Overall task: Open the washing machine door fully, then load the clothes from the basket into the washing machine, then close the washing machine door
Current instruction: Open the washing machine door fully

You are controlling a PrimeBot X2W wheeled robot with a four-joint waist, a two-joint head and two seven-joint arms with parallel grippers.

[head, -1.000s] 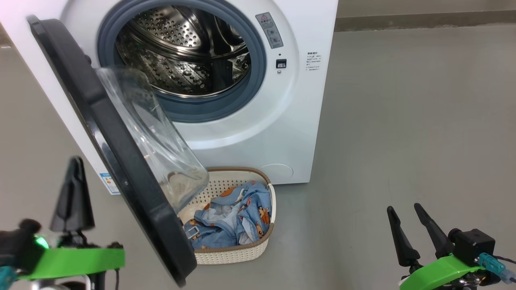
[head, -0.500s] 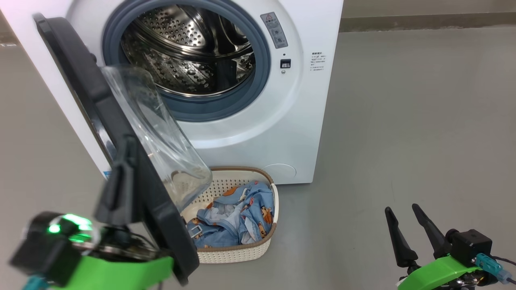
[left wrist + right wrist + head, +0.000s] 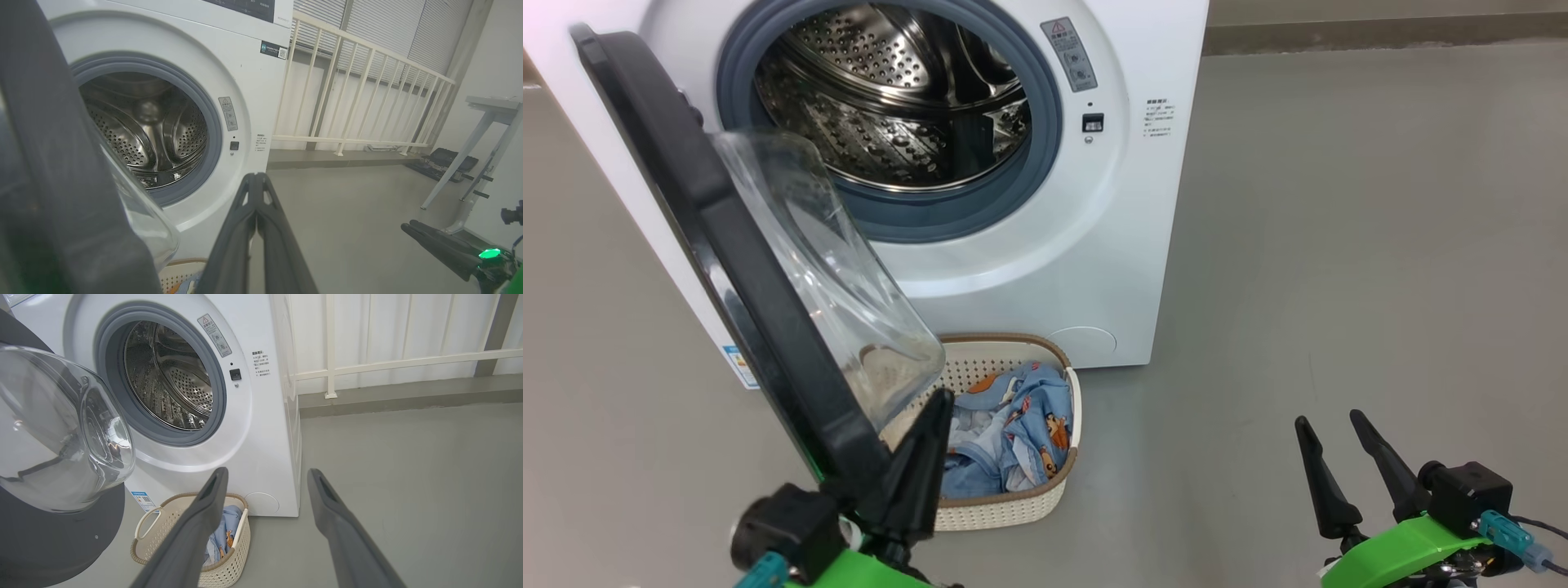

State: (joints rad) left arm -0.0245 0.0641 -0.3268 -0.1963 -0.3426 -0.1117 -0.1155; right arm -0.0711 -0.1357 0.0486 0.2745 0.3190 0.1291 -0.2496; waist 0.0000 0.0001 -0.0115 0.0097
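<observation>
Head view has the left tool [image 3: 938,408] low at the bottom edge, its two dark fingers clenched flat against each other with nothing between them. It points up and slightly right, on a green wrist bracket. It sits just beside the lower end of the washing machine door [image 3: 727,269], on the side facing the basket [image 3: 1005,510] (whether finger and black rim actually touch cannot be told). In the left wrist view the same tool [image 3: 255,179] rises as one closed wedge. The door's dark rim is close on the left, and the glass bowl [image 3: 139,220] bulges between the rim and the fingers.

The right tool [image 3: 1330,425] is at the lower right over the grey floor [image 3: 1339,245], well apart from the washing machine [image 3: 1094,245]. Its fingers are spread and empty and tilt up and to the left. The right wrist view shows those fingers [image 3: 204,506] wide apart, aimed towards the machine's lower front corner and the basket.

The door stands swung out on the left, partly open. Behind it the steel drum [image 3: 890,106] is exposed, ringed by a grey-blue gasket [image 3: 980,212]. The basket stands on the floor against the machine's front, partly under the door's glass bowl. The clothes [image 3: 1021,425], light blue with small orange-brown bears, lie heaped inside it.
</observation>
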